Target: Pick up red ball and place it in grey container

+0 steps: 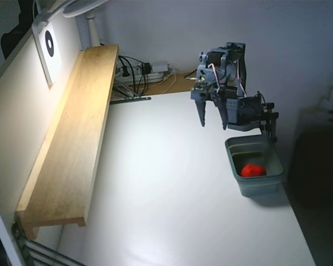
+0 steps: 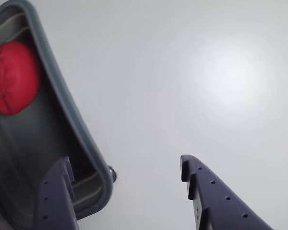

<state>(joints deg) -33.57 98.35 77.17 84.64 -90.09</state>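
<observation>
While the wrist view crops both jaws at the bottom edge, you can see the gripper (image 2: 125,167) is spread wide with nothing between the fingers, one finger overlapping the grey container (image 2: 62,96). That tub is cut off at the left, and the red ball (image 2: 12,76) sits inside it, partly cropped too. In the fixed view the ball (image 1: 253,170) rests on the tub's (image 1: 238,166) floor at the right side of the white counter (image 1: 172,188), gripper (image 1: 213,123) hanging just beside it. Further back: a wooden shelf (image 1: 72,138) along the left wall, a tangle of cables (image 1: 139,75) that's hard to make out, and a target sticker (image 1: 49,43).
</observation>
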